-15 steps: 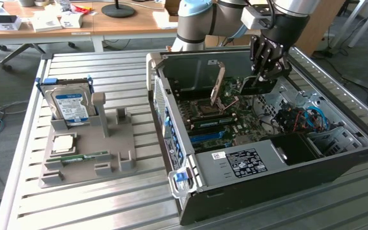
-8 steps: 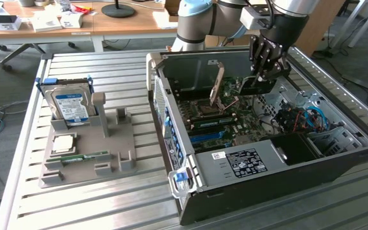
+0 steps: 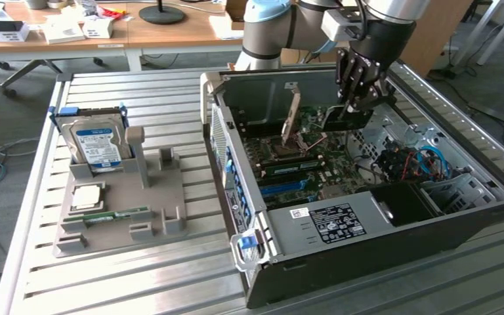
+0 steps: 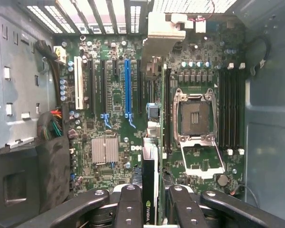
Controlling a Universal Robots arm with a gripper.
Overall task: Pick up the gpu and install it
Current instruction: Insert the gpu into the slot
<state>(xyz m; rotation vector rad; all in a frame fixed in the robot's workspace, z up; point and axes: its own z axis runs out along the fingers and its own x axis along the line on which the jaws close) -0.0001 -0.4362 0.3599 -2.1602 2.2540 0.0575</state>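
My gripper (image 3: 357,105) hangs inside the open computer case (image 3: 366,262) and is shut on the gpu (image 3: 338,120), which I hold upright above the motherboard (image 3: 309,164). The card's silvery bracket (image 3: 293,111) points toward the case's rear wall. From the wrist the gpu (image 4: 150,166) appears edge-on between the black fingers (image 4: 128,209), its green-logo label near my gripper (image 4: 149,202) and its bracket (image 4: 160,33) near the rear slot openings. The card lies alongside a long black slot (image 4: 138,85), just beside the blue slot (image 4: 128,85). Whether its edge touches a slot I cannot tell.
The bare processor socket (image 4: 194,118) and memory slots (image 4: 230,109) lie beside the card. A power supply (image 3: 344,220) and blue cables (image 3: 422,164) occupy the case's near end. On the exterior view's left a grey holder (image 3: 121,216) carries a hard drive (image 3: 94,141) and a memory stick (image 3: 116,215).
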